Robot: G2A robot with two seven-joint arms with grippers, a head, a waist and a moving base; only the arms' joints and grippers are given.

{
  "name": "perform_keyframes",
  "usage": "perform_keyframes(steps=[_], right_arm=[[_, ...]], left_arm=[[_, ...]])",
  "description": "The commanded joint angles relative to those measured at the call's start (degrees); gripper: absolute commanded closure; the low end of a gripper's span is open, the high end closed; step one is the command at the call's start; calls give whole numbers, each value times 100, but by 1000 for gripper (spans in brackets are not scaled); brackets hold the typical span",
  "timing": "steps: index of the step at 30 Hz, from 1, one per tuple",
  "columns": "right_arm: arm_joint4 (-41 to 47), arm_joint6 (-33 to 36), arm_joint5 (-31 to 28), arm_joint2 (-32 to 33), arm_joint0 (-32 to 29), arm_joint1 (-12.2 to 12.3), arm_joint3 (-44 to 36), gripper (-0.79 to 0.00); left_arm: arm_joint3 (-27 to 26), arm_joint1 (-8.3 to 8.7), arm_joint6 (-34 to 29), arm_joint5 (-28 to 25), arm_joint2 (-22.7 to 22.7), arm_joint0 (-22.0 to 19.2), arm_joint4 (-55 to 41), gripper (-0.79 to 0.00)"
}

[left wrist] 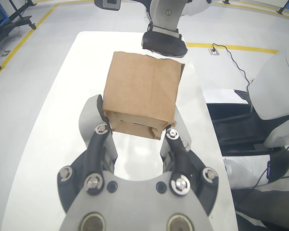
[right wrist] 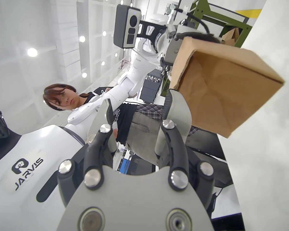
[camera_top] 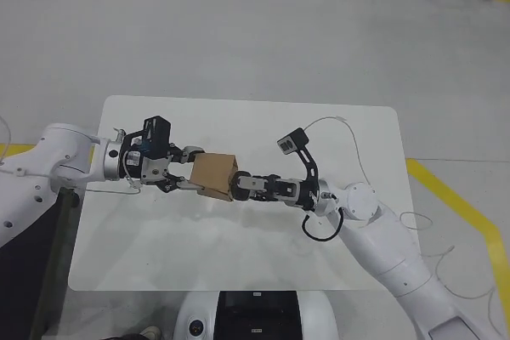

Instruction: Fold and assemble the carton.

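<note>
- White glossy table [camera_top: 238,246] with rounded corners stands on a pale floor with yellow lines. What I care about sits between my two grippers, over its middle.
- My left gripper [left wrist: 136,121] has its jaws spread wide and closed onto the near end of the brown corrugated-cardboard carton [left wrist: 142,90], one finger on each side wall, right at the corners.
- From that hand the carton runs straight ahead, away from the palm. Its underside hangs well above the table.
- My right gripper [right wrist: 141,106] is spread, with nothing between its jaws. One finger [right wrist: 178,111] is just clear of the carton's far end, so the box is outside the gap, beside that finger.
- Handling, as I judge it: hollow, light, stiff along the folded edges but soft in the panels.
- The upper panel shows a crease down its length. The end by the left palm has tucked flaps with gaps and a frayed corner, so a hard squeeze mid-panel would likely buckle it.
- I would take hold at corners and edges, where two walls back each other, and push flaps with a flat finger face rather than a tip.
- Cardboard against the pads should grip well. The risk I see is crushing or skewing the box, not slipping.
</note>
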Motion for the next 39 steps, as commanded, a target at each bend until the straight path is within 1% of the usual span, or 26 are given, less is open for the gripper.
perform_keyframes(steps=[1, 7, 10, 13, 15, 18, 21, 22, 24, 25, 26, 27, 29, 35, 36, 39], right_arm=[[5, 39, 11, -87, 0, -22, -15, -379], [31, -7, -68, -186, 37, -79, 98, -382], [-33, -39, -270, 36, 46, -50, 142, -379], [-294, -16, -526, 328, 7, 14, 126, -379], [-519, -26, -683, 518, -43, 60, 121, -372], [-519, 36, -728, 703, -164, 110, 54, -366], [-444, 106, -748, 848, -269, 147, -5, -382], [-446, 128, -751, 887, -299, 159, -20, -400], [-468, 163, -756, 962, -358, 182, -61, -480], [-527, 188, -761, 1001, -382, 195, -79, -542], [-589, 209, -759, 1042, -412, 210, -101, -576], [-623, 224, -755, 1079, -447, 223, -131, -634], [-688, 243, -762, 1176, -517, 252, -188, -662], [-973, 223, -781, 1484, -766, 344, -421, -677], [-1031, 218, -808, 1541, -811, 360, -475, -686], [-1188, 175, -934, 1726, -935, 406, -701, -748]], left_arm=[[6, -12, -17, 0, -12, 18, -15, -265], [42, -44, -44, 0, -56, 77, -85, -265], [90, -55, -58, 0, -53, 139, -110, -262], [174, -76, -133, 0, -13, 249, -53, -262], [217, -107, -72, 0, 25, 353, -69, -265], [257, -173, 9, 113, 37, 487, 98, -271], [374, -294, 113, 307, 88, 597, 274, -265], [455, -347, 96, 389, 109, 604, 358, -262], [578, -478, 114, 488, 156, 585, 492, -252], [668, -550, 102, 555, 184, 565, 589, -246], [744, -631, 105, 614, 219, 538, 677, -243], [832, -714, 137, 652, 253, 509, 746, -231], [1055, -894, 222, 690, 336, 446, 853, -197], [1822, -1489, 390, 784, 636, 208, 1192, -246], [1962, -1595, 380, 777, 690, 154, 1230, -246], [2341, -1904, 421, 771, 834, 9, 1367, -234]])
